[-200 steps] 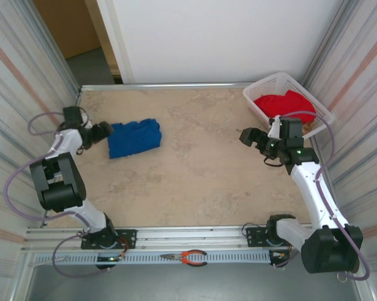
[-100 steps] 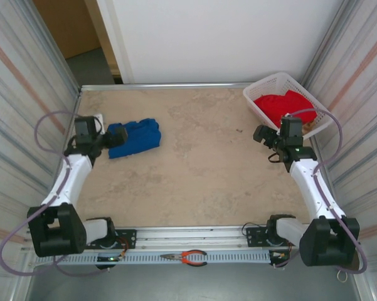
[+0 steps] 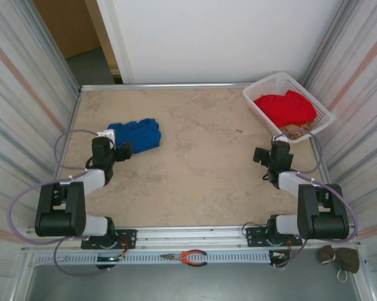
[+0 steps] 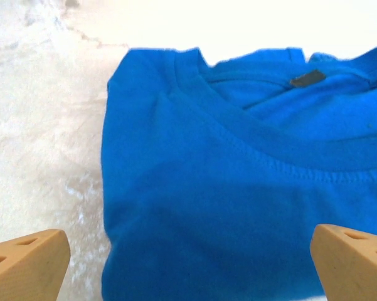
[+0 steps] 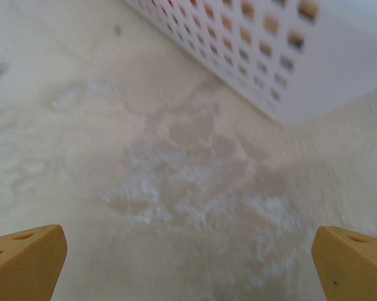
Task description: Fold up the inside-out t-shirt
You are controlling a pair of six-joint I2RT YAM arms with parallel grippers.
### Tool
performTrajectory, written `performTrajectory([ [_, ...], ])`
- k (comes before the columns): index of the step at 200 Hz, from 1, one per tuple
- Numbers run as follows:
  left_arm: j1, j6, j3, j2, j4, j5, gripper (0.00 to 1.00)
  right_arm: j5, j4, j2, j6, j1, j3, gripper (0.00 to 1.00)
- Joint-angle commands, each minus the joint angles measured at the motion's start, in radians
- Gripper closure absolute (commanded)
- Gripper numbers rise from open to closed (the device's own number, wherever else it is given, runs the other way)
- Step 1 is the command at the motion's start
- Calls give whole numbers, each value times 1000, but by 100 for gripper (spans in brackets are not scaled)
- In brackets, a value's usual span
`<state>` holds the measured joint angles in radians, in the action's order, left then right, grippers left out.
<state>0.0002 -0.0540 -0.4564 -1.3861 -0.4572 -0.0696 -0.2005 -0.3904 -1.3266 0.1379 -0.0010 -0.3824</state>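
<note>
The inside-out t-shirt (image 3: pixel 135 135) lies as a compact blue bundle on the left, far part of the table (image 3: pixel 201 163). In the left wrist view it shows as smooth stacked layers (image 4: pixel 238 188) with the collar and its small grey label (image 4: pixel 307 78) on top. It has kept its place and shape over the last second, which we read as a fold already laid down rather than one under way. What has changed is the arms. The left gripper (image 3: pixel 125 151), which a second ago was at the shirt's left edge, has drawn back to the near side of the bundle, and its jaws stand wide with nothing between them (image 4: pixel 188 266). It is near the cloth but apart from it. The right gripper (image 3: pixel 261 157) has likewise pulled back toward its base, and is spread wide and empty over bare table (image 5: pixel 188 263), just near of the white basket (image 3: pixel 257 100) that holds the red garment (image 3: pixel 285 108). With both arms tucking in and the shirt released, we judge the task to be at or close to its end.
</note>
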Motion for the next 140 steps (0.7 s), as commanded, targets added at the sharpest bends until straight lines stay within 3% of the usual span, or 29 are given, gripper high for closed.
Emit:
performTrajectory([
  [1, 17, 54, 2, -60, -203, 52, 1, 129, -251, -58, -62, -22, -36, 1],
  [10, 9, 79, -14, -82, -201, 88, 1, 197, -320, -137, -53, -36, -35, 1],
  [23, -8, 120, -10, -113, -235, 121, 1, 164, -545, -253, -60, -29, 5, 1],
  [34, -6, 117, 11, -107, -251, 126, 1, 199, -344, -203, -42, -49, -38, 1],
  [43, 3, 115, 46, -142, -356, 149, 1, 213, -504, -245, -43, -57, -5, 1],
  [54, 0, 117, 29, -134, -314, 149, 1, 208, -362, -213, -36, -57, -43, 1],
  [64, 2, 115, 30, -146, -330, 150, 1, 190, -443, -237, -46, -47, -28, 1],
  [140, -5, 120, 27, -134, -306, 136, 1, 194, -387, -228, -42, -47, -44, 1],
])
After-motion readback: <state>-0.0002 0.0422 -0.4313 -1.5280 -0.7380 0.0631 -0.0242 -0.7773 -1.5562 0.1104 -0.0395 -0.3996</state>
